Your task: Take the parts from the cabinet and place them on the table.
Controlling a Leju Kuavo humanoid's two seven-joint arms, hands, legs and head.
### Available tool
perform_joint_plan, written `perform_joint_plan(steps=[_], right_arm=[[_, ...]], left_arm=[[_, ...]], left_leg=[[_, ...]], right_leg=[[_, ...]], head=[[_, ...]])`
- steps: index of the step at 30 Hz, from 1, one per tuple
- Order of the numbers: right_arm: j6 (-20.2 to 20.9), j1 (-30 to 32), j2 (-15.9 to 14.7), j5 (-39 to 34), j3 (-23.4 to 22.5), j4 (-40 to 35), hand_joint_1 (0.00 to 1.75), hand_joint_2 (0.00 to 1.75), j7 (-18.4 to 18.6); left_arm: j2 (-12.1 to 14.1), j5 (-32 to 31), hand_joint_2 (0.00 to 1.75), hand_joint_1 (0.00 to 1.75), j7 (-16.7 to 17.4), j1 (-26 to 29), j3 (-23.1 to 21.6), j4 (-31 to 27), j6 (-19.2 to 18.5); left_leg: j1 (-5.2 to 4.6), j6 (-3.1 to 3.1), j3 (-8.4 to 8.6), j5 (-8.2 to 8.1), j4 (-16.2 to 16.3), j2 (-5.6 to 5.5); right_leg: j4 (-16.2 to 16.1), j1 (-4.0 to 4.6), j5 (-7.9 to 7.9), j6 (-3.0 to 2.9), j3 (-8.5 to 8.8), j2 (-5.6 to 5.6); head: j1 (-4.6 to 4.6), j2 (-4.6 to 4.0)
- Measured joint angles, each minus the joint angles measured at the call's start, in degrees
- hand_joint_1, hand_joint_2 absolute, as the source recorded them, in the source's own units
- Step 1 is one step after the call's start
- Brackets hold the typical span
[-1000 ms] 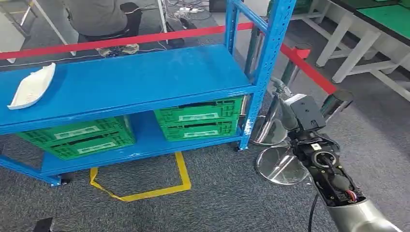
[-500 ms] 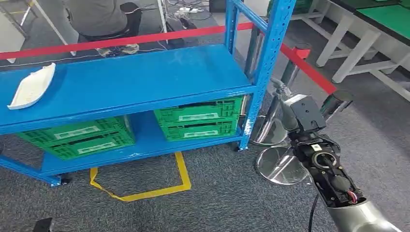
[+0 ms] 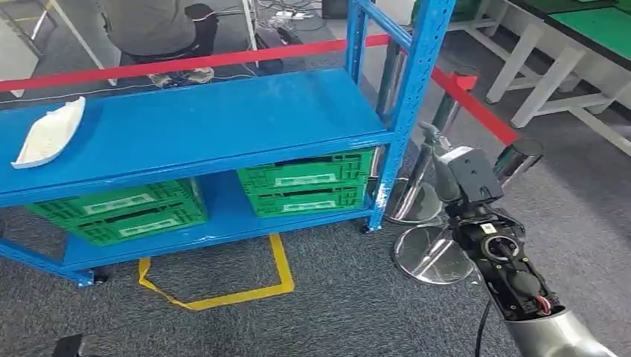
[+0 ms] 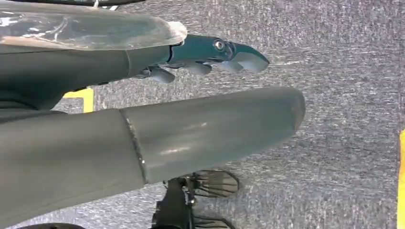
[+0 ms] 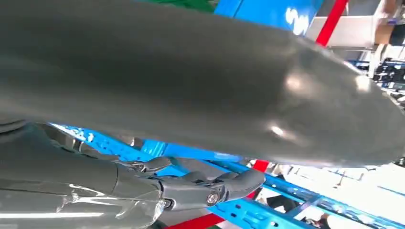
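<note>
Over the last second, head view: the silver right arm (image 3: 513, 275) with its black wrist housing sits slightly lower and a touch further right in frame than before; wrist camera block shifted likewise, now a little further from the blue metal shelving rack (image 3: 223, 126). Shift is small. White curved plastic part (image 3: 50, 132) on the rack's top shelf: no displacement.
</note>
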Motion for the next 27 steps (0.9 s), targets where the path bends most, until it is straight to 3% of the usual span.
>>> perform_joint_plan(steps=[12,27], right_arm=[[-0.81,0.35,0.00,1.05,-0.15,-0.02,0.00,0.00,-0.50],[-0.07,0.64,0.02,1.38,-1.09,-0.96,0.00,0.00,-0.33]], left_arm=[[-0.07,0.04,0.00,0.00,0.59,-0.40,-0.02,0.00,-1.22],[-0.26,0.76,0.00,0.00,-0.70,0.04,0.00,0.00,1.92]], left_leg=[[0.00,0.00,0.01,0.00,0.00,0.01],[0.00,0.00,0.00,0.00,0.00,0.02]], right_leg=[[0.00,0.00,0.00,0.00,0.00,0.01],[0.00,0.00,0.00,0.00,0.01,0.01]], head=[[-0.02,0.00],[0.00,0.00]])
